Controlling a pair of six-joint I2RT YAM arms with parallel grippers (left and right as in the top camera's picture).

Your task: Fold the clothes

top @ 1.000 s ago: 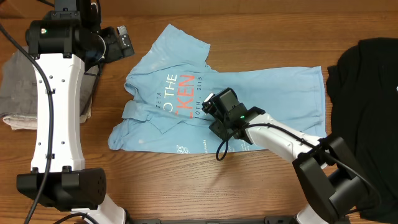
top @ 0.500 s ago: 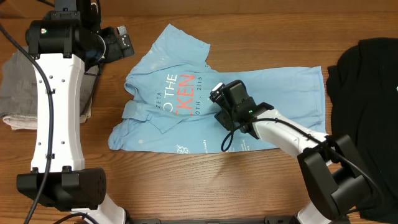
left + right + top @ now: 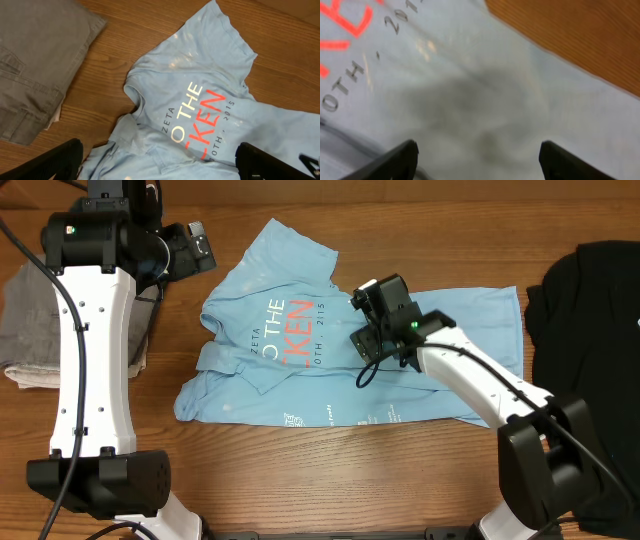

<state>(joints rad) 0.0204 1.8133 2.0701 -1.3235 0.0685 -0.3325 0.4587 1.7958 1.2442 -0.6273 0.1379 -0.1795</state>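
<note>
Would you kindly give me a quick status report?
Left pincer open. Right pincer open, low over T-shirt. T-shirt rumpled, fold unfinished. Black garment, grey garment aside.

On the light blue T-shirt, just ahead of the left pincer, we read "ZETA", then larger "O THE" and, in orange-red, "KEN", with "OTH , 2015" beneath, the lines starting at a fold in the cloth. Ahead and to the left of the right pincer we make out "OTH" and "201" beside pieces of orange-red letters. A row of small white print lies on the shirt behind that pincer, too small for us to read.
</note>
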